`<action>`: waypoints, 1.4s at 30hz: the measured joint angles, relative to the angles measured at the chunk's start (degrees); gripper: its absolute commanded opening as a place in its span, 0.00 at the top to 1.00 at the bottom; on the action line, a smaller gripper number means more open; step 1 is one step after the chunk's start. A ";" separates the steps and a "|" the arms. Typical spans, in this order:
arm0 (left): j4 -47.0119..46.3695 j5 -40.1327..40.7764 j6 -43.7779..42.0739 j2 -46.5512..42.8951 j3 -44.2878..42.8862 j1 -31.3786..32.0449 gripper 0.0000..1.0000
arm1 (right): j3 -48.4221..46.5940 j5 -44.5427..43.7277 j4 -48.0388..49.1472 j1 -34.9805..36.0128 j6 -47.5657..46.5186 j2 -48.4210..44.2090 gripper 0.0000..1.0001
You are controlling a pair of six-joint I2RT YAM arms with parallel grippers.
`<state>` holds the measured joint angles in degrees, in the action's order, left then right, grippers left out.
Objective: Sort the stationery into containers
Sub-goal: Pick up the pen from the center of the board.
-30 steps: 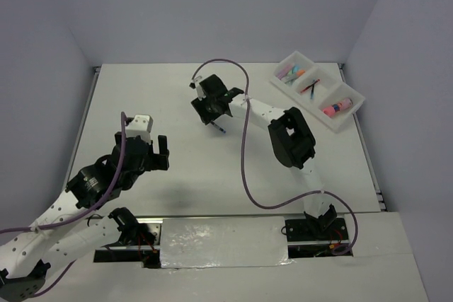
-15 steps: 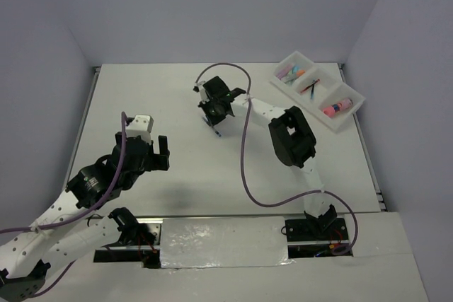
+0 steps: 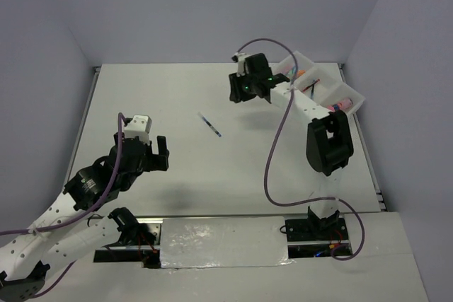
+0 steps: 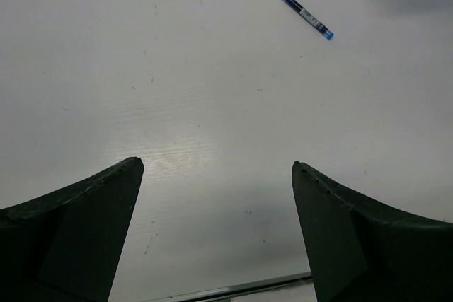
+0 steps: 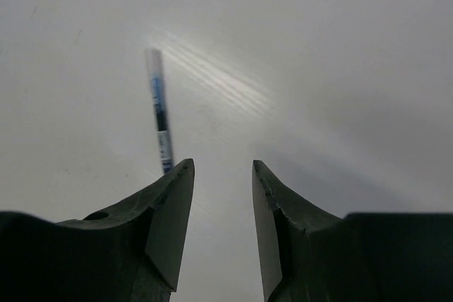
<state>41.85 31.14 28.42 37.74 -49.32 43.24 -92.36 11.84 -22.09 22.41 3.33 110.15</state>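
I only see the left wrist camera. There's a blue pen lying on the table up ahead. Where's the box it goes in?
Observer: The tray sits at the far right corner of the table, seen from the top camera.
Operator: Is anything in it already?
Observer: Yes, a pink marker lies in its right-end compartment.
Operator: Is the other hand holding something?
Observer: No, the right gripper is open with nothing between its fingers.
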 measured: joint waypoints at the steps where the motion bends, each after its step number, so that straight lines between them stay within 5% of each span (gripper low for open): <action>1: 0.00 0.00 0.00 0.00 0.00 0.00 0.01 | -0.42 0.04 -0.68 2.32 -0.81 0.85 0.48; 6: -0.02 -0.07 -0.02 0.04 0.00 0.00 0.01 | -9.92 -1.16 -5.84 11.28 -3.82 9.49 0.42; 14: 0.00 -0.20 -0.02 0.07 0.00 0.00 0.01 | -27.65 -7.08 -17.16 15.74 -7.21 24.52 0.42; 28: -0.04 -0.39 -0.04 0.31 0.00 -0.02 0.01 | -32.20 -7.54 -27.30 17.20 -10.67 30.77 0.56; 31: -0.07 -0.42 -0.02 0.44 0.00 -0.04 0.01 | -34.77 -7.06 -28.63 17.57 -11.32 32.17 0.66; 34: -0.07 -0.42 -0.04 0.44 0.00 -0.04 0.01 | -36.76 -6.60 -29.94 17.57 -12.20 33.48 0.86; 35: -0.07 -0.42 -0.04 0.44 0.00 -0.04 0.01 | -36.85 -6.40 -30.05 17.57 -12.37 33.53 1.00; 38: -0.09 -0.46 -0.04 0.52 0.00 -0.04 0.01 | -34.27 -1.81 -28.72 17.27 -12.76 31.93 1.00; 42: -0.11 -0.66 -0.07 1.20 0.00 -0.04 0.01 | -14.25 13.81 -18.73 16.26 -12.52 18.58 1.00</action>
<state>41.74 30.48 28.36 38.94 -49.32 43.20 -106.61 25.65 -40.82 38.68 -9.19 128.73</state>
